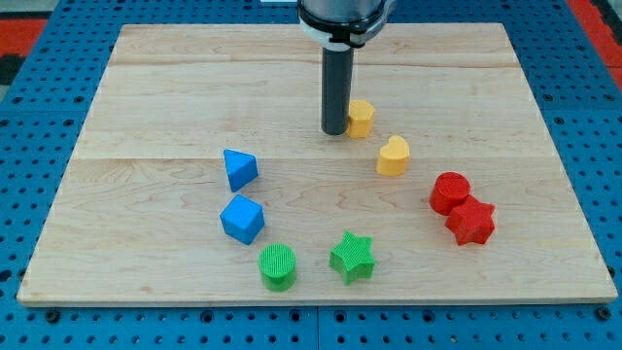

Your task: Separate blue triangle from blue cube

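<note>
The blue triangle (239, 168) lies left of the board's middle. The blue cube (242, 219) sits just below it, with a small gap between them. My tip (334, 131) stands above the middle of the board, right beside a small yellow block (361, 118) on its right. The tip is well to the right of and above both blue blocks, not touching them.
A yellow heart (393, 156) lies right of the middle. A red cylinder (449, 192) and a red star (471, 221) touch at the right. A green cylinder (278, 266) and a green star (352, 257) lie near the bottom edge. The wooden board (146, 97) rests on a blue pegboard.
</note>
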